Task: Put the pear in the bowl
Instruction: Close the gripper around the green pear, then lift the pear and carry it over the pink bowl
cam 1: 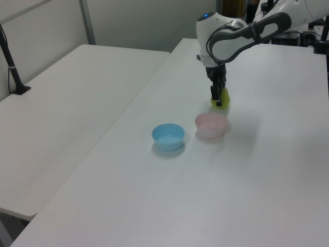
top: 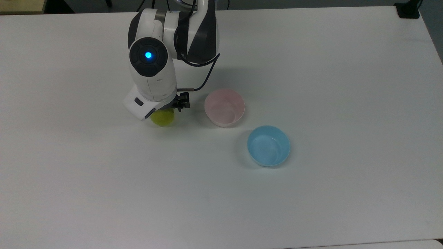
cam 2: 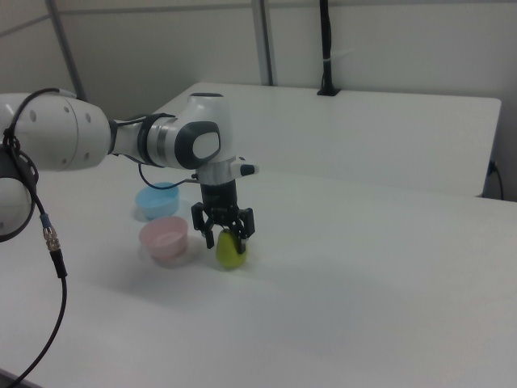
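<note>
The yellow-green pear (top: pixel 163 119) (cam 2: pixel 232 255) stands upright on the white table, to the left of the pale pink bowl (top: pixel 225 121) (cam 2: pixel 164 240) in the top view. My gripper (cam 2: pixel 226 237) (cam 1: pixel 218 99) has come straight down over the pear. Its dark fingers (cam 2: pixel 245 229) are spread on either side of the pear's upper half, and the gripper is open. In the top view the white hand (top: pixel 149 100) hides the pear's stem end. The pink bowl holds nothing.
A light blue bowl (top: pixel 268 145) (cam 1: pixel 168 137) sits just beyond the pink one, toward the top view's lower right. A second white table (cam 1: pixel 67 103) adjoins on the left view's left. A black clamp (top: pixel 408 10) sits at the top view's upper right corner.
</note>
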Controlling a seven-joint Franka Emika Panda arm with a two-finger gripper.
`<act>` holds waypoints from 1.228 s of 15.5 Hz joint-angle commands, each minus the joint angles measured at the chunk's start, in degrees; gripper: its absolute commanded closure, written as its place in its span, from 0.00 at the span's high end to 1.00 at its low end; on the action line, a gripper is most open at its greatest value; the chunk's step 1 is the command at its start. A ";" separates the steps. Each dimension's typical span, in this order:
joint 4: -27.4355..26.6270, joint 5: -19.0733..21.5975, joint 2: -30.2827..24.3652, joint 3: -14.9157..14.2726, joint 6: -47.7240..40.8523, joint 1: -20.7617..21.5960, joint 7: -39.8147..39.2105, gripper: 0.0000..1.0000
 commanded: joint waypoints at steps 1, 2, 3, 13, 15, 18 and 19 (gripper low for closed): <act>-0.96 -0.66 -1.24 -0.19 1.27 0.47 0.00 0.18; -0.87 -0.66 -1.59 -0.18 1.10 0.38 0.01 0.09; -0.78 -0.66 -2.29 -0.18 0.49 0.29 -0.34 0.05; 0.88 2.77 -10.03 -0.01 -4.61 5.11 2.37 0.07; 0.80 2.77 -9.86 -0.01 -4.70 8.71 4.82 0.09; 0.36 2.86 -9.33 -0.01 -4.70 12.58 7.21 0.10; 0.27 2.77 -8.98 -0.01 -4.53 13.38 8.08 0.10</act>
